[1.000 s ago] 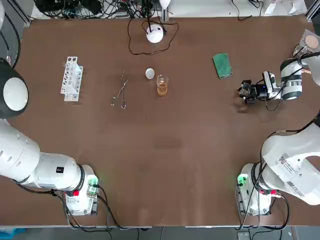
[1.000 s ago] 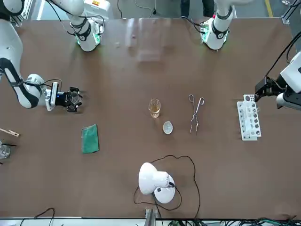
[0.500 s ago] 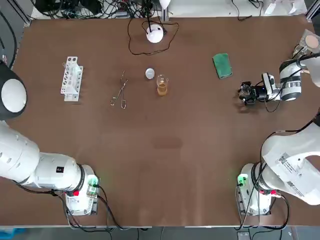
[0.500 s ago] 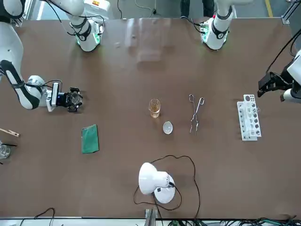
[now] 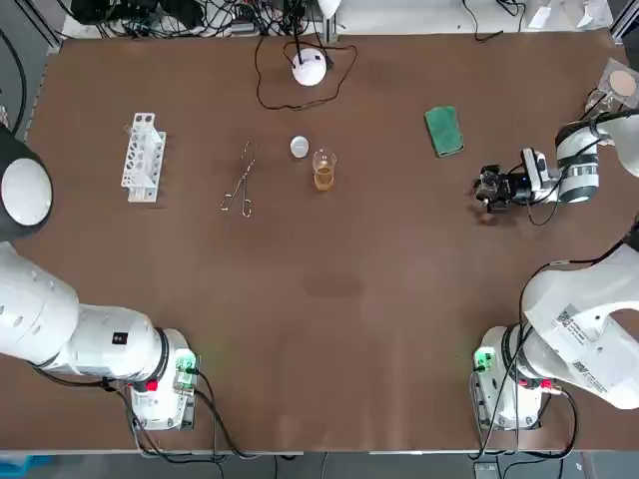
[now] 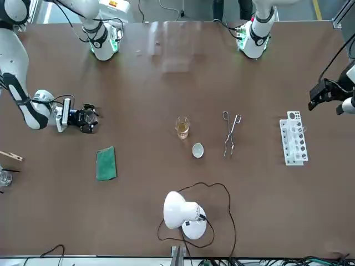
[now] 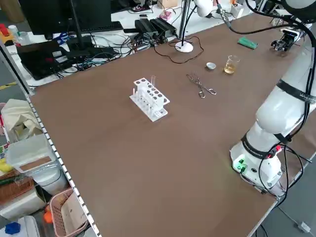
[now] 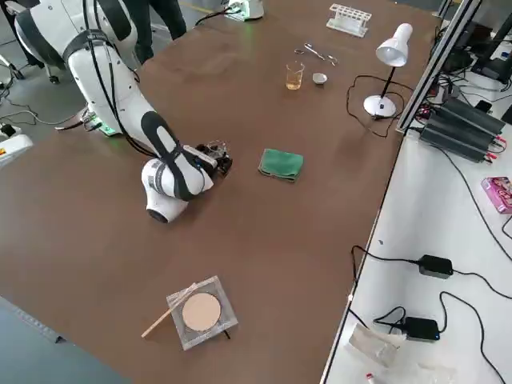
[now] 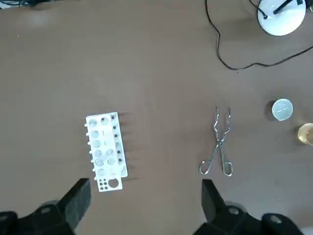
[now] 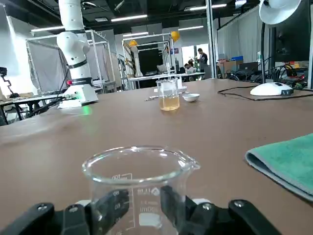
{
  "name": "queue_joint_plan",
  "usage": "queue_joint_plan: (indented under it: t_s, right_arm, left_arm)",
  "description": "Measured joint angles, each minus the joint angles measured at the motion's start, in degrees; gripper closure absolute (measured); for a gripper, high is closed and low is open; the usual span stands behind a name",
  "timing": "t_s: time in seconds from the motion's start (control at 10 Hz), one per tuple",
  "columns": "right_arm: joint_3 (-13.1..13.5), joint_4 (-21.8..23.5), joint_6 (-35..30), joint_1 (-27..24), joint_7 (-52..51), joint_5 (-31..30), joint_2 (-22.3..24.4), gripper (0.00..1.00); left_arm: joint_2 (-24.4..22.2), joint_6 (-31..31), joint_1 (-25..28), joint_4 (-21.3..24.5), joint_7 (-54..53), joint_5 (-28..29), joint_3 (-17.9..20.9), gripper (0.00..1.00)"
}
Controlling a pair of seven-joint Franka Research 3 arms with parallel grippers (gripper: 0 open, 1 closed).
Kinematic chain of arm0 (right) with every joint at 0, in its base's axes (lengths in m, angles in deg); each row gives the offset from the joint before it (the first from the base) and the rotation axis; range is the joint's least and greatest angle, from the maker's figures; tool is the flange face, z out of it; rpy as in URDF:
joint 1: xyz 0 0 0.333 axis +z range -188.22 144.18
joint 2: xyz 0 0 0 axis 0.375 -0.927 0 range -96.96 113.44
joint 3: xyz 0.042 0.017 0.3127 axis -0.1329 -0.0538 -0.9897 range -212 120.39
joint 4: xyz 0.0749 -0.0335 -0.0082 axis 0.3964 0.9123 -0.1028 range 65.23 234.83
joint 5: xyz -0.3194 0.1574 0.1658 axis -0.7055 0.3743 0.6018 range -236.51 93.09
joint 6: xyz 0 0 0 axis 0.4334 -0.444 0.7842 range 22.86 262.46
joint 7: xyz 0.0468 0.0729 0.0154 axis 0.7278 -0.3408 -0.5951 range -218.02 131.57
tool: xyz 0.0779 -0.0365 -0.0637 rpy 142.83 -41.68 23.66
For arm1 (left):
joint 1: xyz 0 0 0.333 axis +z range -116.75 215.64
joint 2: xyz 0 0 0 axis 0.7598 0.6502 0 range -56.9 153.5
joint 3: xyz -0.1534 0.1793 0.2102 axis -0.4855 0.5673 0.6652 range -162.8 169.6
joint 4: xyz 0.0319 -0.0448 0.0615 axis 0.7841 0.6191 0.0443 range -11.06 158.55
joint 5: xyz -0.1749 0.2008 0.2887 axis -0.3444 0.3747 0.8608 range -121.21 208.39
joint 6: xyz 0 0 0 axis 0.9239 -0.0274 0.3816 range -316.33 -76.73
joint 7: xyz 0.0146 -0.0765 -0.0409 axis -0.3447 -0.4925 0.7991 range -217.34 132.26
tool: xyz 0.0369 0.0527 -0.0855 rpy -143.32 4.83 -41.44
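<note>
My right gripper (image 5: 489, 187) is shut on an empty glass beaker (image 10: 139, 188), held upright and low over the table's right side, near a green cloth (image 5: 443, 131). From across the table the same gripper (image 6: 86, 118) lies level, pointing toward the centre. My left gripper (image 6: 327, 94) hangs high over the left side, open, with nothing between its fingers (image 9: 78, 203). Below it lie a white test tube rack (image 9: 105, 152) and metal tongs (image 9: 219, 147). A small beaker of amber liquid (image 5: 323, 170) and a small white dish (image 5: 300, 147) stand near the middle.
A white desk lamp (image 5: 310, 66) with a looping black cable stands at the far edge. A clear square box with a tan disc and a wooden stick (image 8: 200, 312) sits at the far right. Both arm bases (image 5: 165, 384) occupy the near edge.
The left gripper has barely moved. The right gripper and its beaker have barely shifted.
</note>
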Motion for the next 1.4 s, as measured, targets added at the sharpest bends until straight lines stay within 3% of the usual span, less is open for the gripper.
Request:
queue_joint_plan:
  t_s: [1.4]
  right_arm:
    - [0.00,-0.05,0.76,0.00,-0.26,-2.65,-0.01,0.62]
  left_arm:
    - [0.58,2.44,0.23,-0.71,4.83,0.04,0.32,0.00]
